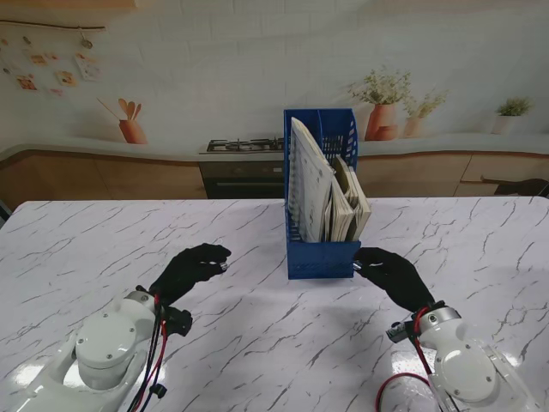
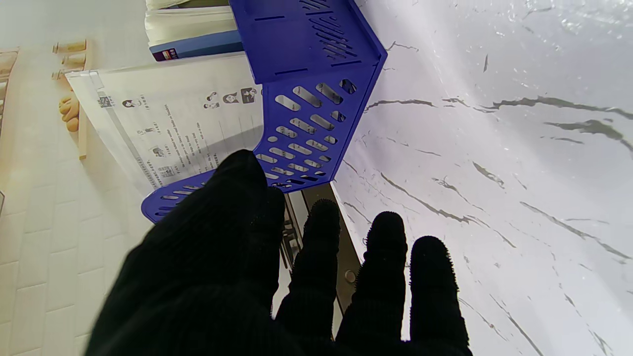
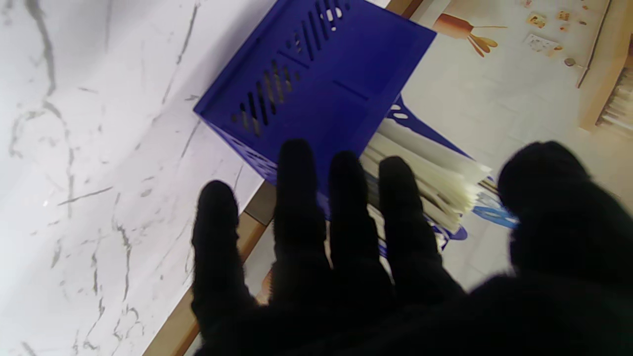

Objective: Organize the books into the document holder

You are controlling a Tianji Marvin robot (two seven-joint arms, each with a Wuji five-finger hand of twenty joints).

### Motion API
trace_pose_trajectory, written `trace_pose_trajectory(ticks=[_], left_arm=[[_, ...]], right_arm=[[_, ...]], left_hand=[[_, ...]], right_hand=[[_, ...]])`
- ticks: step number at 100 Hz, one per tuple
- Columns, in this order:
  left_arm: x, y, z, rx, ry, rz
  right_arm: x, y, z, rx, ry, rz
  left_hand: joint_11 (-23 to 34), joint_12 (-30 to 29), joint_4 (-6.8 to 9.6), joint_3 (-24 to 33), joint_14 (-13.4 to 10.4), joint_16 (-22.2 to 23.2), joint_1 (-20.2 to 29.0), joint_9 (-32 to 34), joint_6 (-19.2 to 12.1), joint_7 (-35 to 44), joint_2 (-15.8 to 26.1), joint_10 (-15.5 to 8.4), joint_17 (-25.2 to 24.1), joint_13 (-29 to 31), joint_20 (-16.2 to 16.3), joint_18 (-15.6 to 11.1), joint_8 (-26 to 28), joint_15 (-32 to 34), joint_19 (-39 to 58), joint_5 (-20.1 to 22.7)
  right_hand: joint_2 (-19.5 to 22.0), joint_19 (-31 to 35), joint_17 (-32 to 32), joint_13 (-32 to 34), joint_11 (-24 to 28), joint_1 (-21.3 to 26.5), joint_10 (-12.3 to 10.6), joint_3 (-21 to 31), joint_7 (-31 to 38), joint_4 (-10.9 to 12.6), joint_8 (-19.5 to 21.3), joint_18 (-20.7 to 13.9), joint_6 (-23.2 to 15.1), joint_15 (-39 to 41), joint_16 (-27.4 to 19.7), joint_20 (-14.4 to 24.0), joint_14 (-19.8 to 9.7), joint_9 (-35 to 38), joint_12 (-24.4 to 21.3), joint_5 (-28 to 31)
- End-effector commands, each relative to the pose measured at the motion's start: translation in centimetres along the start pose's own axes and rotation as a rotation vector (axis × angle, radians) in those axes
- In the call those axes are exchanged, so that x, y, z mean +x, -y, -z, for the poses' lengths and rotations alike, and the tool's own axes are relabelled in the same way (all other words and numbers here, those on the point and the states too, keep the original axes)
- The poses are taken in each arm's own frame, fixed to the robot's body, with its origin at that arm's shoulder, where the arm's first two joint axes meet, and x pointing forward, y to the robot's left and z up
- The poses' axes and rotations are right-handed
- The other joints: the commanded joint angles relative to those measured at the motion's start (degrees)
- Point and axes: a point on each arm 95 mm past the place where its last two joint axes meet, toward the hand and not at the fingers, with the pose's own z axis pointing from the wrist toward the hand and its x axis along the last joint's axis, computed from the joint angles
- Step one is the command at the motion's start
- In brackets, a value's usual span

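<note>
Both hands empty; blue holder (image 1: pixel 322 257) holds books (image 1: pixel 330 193) (leaning right).

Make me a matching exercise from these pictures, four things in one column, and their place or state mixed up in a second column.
Things:
1. document holder
2. books
3. left hand
4. right hand

Place or state:
A. standing upright inside the holder
B. open, apart from the holder on its left
C. blue, on the marble table
D. open, by the holder's near right corner

Pairs: 1-C, 2-A, 3-B, 4-D
</note>
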Motion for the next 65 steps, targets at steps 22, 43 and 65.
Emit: trace_pose_trajectory(ticks=[22, 43, 65], left_arm=[[-0.17, -0.67, 0.31, -0.009, -0.008, 0.011], [-0.28, -0.65, 0.36, -0.008, -0.001, 0.016], [-0.2, -0.47, 0.44, -0.004, -0.001, 0.016]], right_arm=[[0.19, 0.8, -0.32, 0.027, -0.017, -0.029], [0.18, 0.96, -0.42, 0.033, -0.016, -0.041], [0.15, 1.12, -0.46, 0.037, -0.019, -0.046]], left_hand=[[0.7, 0.2, 1.21, -0.8, -0.8, 0.6, 0.2, 0.3, -1.6, 0.6, 1.2, -1.7, -0.2, -0.2, 1.1, -0.5, 0.6, 0.1, -0.4, -0.7], [0.7, 0.2, 1.16, -0.9, -0.8, 0.6, 0.3, 0.3, -1.6, 0.7, 1.1, -1.6, -0.3, -0.2, 1.2, -0.5, 0.6, 0.1, -0.5, -0.6], [0.7, 0.2, 1.14, -1.0, -0.8, 0.6, 0.3, 0.2, -1.6, 0.6, 1.2, -1.8, -0.3, -0.2, 1.2, -0.5, 0.6, 0.1, -0.5, -0.7]], right_hand=[[-0.5, -1.1, -1.0, 0.2, 0.7, -1.5, -2.0, 0.5, 0.4, 2.0, 1.6, 2.2, -1.9, 0.4, 0.2, -0.2, -2.2, -0.7, 0.5, 0.5], [-0.8, -1.2, -0.8, 0.9, 0.5, -2.2, -2.2, 1.1, 0.7, 2.0, 1.7, 2.5, -2.5, 0.4, 0.2, -0.3, -2.3, 0.0, 0.3, 0.8], [-1.1, -0.9, -0.6, 1.4, 0.3, -2.8, -1.8, 2.0, 0.8, 1.9, 1.6, 3.0, -2.2, 0.4, 0.3, -0.2, -2.0, 0.7, 0.4, 1.2]])
